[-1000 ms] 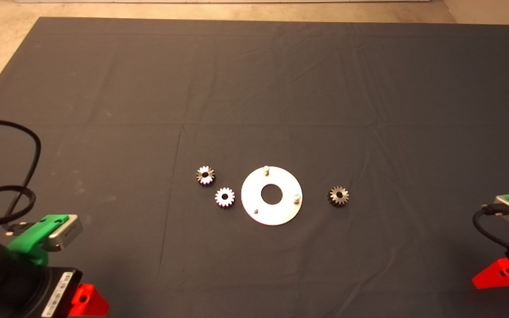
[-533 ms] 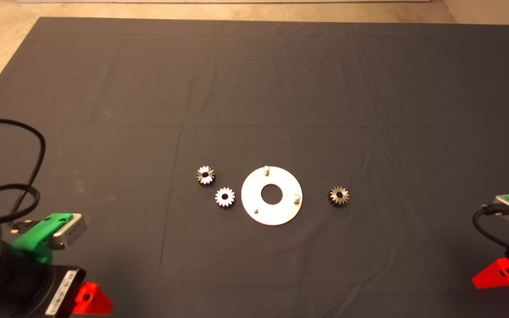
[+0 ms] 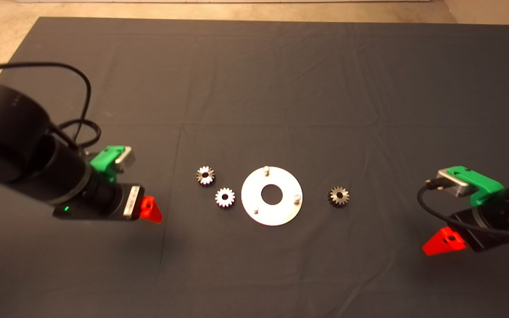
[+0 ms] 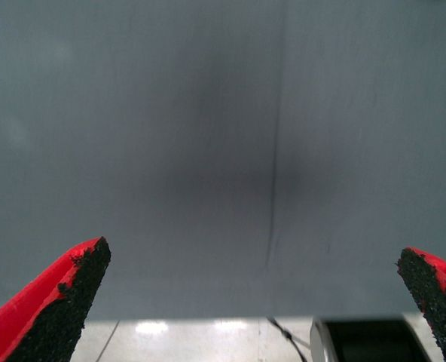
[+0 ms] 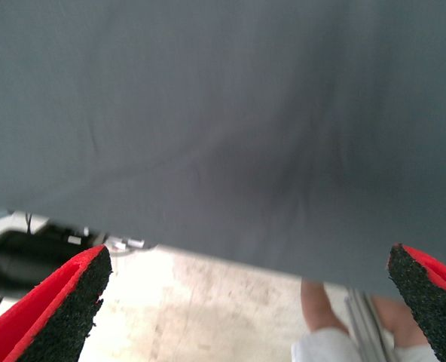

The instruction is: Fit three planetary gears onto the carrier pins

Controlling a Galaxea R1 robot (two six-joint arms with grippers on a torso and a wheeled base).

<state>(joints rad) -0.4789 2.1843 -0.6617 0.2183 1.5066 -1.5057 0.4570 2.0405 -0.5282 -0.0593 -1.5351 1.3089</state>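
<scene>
Three planetary gears lie flat on the dark mat: two left of the disc (image 3: 205,175) (image 3: 225,197) and a darker one to its right (image 3: 338,195). The flat silver disc (image 3: 281,212) carries three bare carrier pins (image 3: 266,168) (image 3: 297,198) (image 3: 256,211) around its centre hole. My left gripper (image 3: 152,211) hovers left of the two gears, about a hand's width away. In the left wrist view its fingers (image 4: 65,302) stand wide apart over bare mat. My right gripper (image 3: 441,242) hangs right of and nearer than the dark gear, open as well, its fingers (image 5: 53,309) spread with nothing between them.
The mat (image 3: 254,88) is creased and reaches to the floor at the far and left edges. A black cable (image 3: 82,88) loops behind the left arm. Beyond the mat's edge, the right wrist view shows pale floor and a person's leg (image 5: 317,309).
Both arms have come in from the lower corners toward the centre. The left arm moved farthest, up and right toward the two gears. Gears and disc have not moved.
</scene>
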